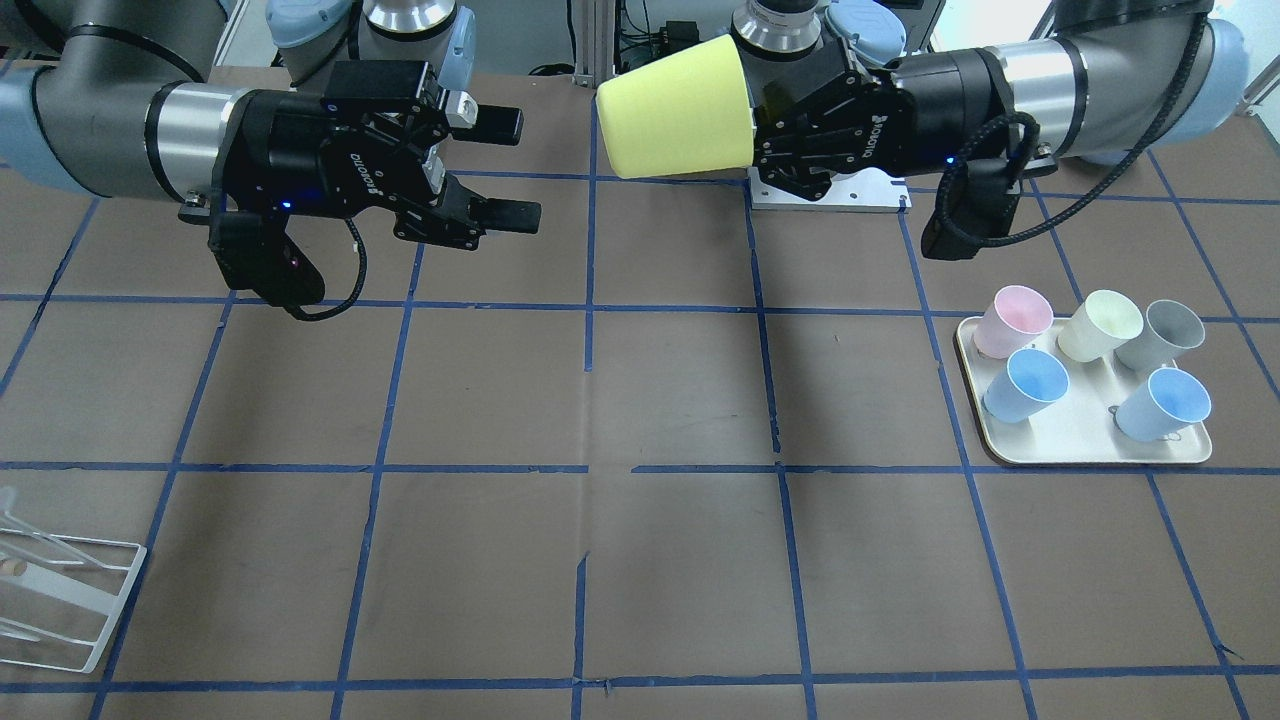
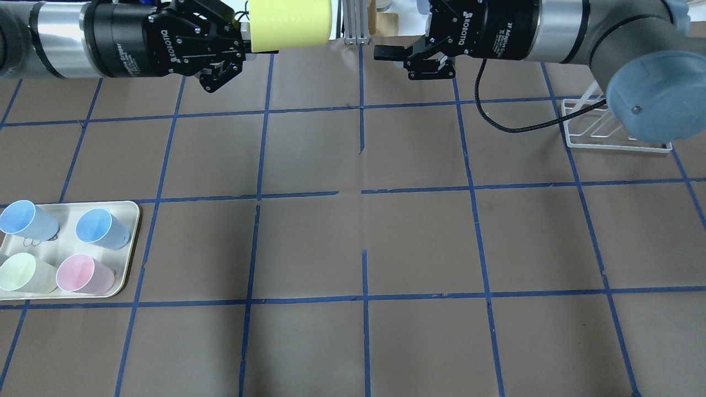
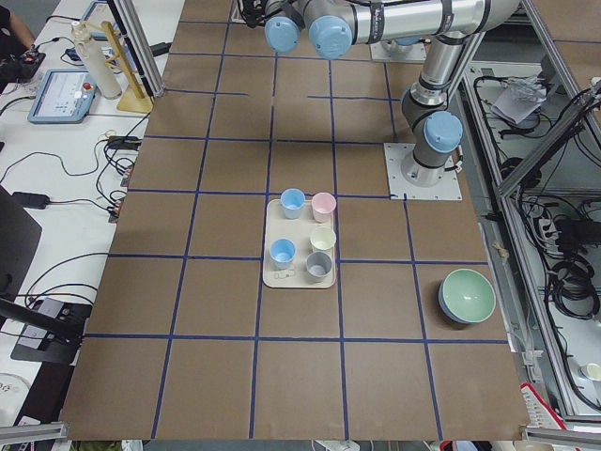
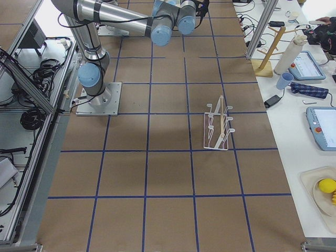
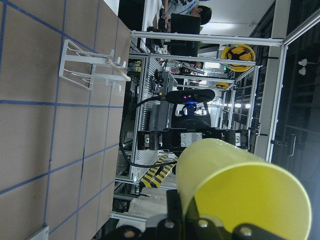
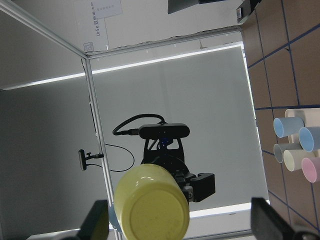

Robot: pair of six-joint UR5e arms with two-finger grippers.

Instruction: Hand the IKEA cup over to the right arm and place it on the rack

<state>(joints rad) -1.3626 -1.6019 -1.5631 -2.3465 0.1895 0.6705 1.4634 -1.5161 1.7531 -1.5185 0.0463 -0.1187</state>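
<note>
Left gripper [image 1: 768, 135] is clamped on the rim end of the yellow IKEA cup [image 1: 675, 110], holding it sideways in mid-air, base pointing at the right gripper [image 1: 505, 168]. That one hangs level with the cup, fingers spread wide, a clear gap between them. From the right wrist camera the cup seems lined up between those fingers, though it's hard to be sure. The wire rack [image 1: 60, 595] stands well apart.

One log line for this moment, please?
left claw: gripping lemon-yellow plastic tumbler | right claw: open, facing its base | white wire rack: empty
</note>
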